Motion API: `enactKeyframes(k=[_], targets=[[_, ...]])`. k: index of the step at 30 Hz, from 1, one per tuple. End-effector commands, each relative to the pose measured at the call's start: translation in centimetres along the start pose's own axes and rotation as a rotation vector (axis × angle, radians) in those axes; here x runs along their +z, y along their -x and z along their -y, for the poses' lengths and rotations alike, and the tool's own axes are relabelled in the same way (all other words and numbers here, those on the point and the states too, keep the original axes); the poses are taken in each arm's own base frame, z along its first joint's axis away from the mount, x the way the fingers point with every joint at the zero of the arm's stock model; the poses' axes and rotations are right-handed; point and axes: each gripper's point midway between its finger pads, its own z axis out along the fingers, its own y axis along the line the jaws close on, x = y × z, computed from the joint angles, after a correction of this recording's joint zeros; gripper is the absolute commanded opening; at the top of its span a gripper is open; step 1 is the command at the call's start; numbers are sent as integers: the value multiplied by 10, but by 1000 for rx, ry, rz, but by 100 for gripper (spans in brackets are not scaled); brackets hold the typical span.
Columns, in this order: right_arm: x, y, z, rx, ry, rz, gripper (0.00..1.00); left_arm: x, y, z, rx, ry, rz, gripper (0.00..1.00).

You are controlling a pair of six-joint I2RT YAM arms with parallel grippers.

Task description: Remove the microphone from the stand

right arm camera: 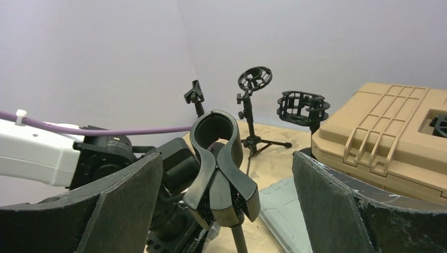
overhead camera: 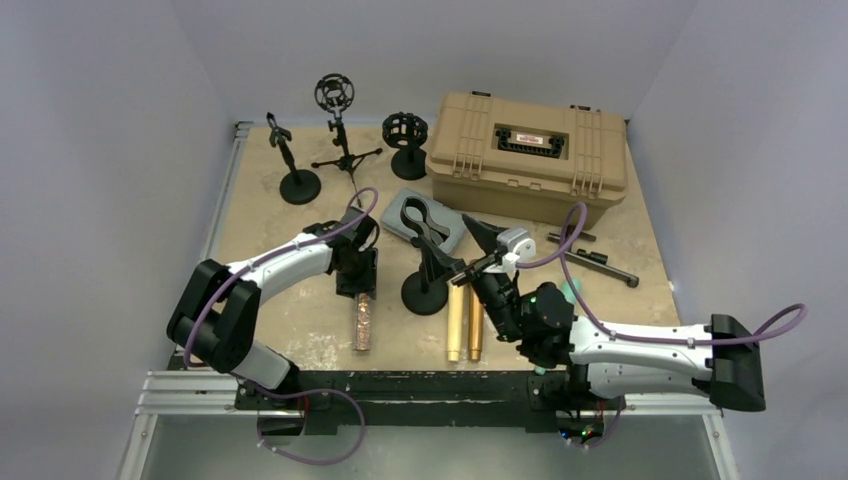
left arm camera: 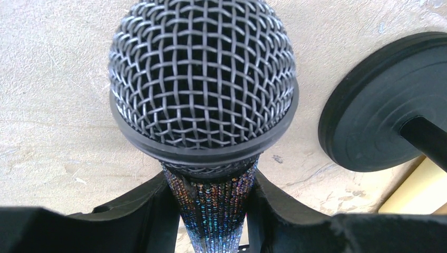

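1 tabletop (overhead camera: 640,290). 1 tan case (overhead camera: 528,155), well beyond the right hand (overhead camera: 470,268), lid shut. 1 grey tray (overhead camera: 395,220), beyond and between the two hands. 4 stands:
- the stand (overhead camera: 425,292) right at the right hand
- 3 more far beyond the left hand (overhead camera: 357,272): a clip stand (overhead camera: 298,185), a tripod stand (overhead camera: 337,130) and a basket-mount stand (overhead camera: 405,135)

1 black bar (overhead camera: 600,265) off to the right hand's outer side. 1 sparkly microphone (overhead camera: 363,322). 2 gold tubes (overhead camera: 455,322) lie side by side, flat, just near-side of the right hand.

Left hand (left arm camera: 213,195): partly closed, fingers (left arm camera: 153,211) pressed to both sides of the glitter handle just under the mesh head of the microphone (left arm camera: 203,74). So the microphone is in the left hand, off the stand, over bare tabletop. The round stand base (left arm camera: 369,121) sits just to that hand's right, apart from it.

Right hand (right arm camera: 226,179): spread wide, holds nothing. Its fingers (right arm camera: 132,205) flank the stand's clip (right arm camera: 216,158) with a gap on each side, no contact seen. The clip is upright and its ring is empty.

In the way: the left arm sits close behind the clip from the right hand's view, and the grey tray is just past the clip.
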Motion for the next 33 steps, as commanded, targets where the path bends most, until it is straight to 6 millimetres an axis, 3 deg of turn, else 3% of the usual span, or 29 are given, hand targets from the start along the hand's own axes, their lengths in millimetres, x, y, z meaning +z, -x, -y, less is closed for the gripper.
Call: enactKeyframes(k=[1,8,16,24,33], targets=[[-1,17,-6,75,27,-12,91,0,10,2,-28,-8,47,41],[-6,31,-2,100,31,-24,91,4,7,-1,-37,-1,47,61],[-8,38,0,135,22,-75,95,-3,9,4,-33,-31,60,69],[14,29,7,131,7,-221,93,-28,18,13,-25,-73,108,75],[26,44,1,196,108,-289,94,-73,26,17,-8,-117,202,82]])
